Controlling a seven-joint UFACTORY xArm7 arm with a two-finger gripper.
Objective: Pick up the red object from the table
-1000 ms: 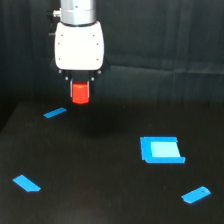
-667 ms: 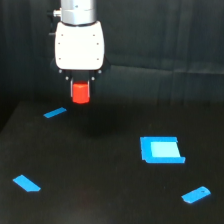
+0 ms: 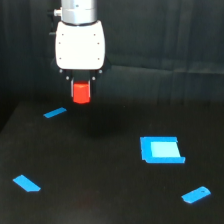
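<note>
The red object is a short red-orange cylinder held between the fingers of my gripper below its white body. It hangs in the air, clear of the black table, with a faint dark shadow under it. The gripper is shut on it, and its dark fingers show only at the cylinder's top edges. It sits toward the exterior view's left, in front of the dark backdrop.
A flat blue square piece lies at the exterior view's right. Thin blue strips lie at the back left, front left and front right.
The gripper with the red object has stayed near the same place; at most it has risen slightly. The blue pieces have not moved.
</note>
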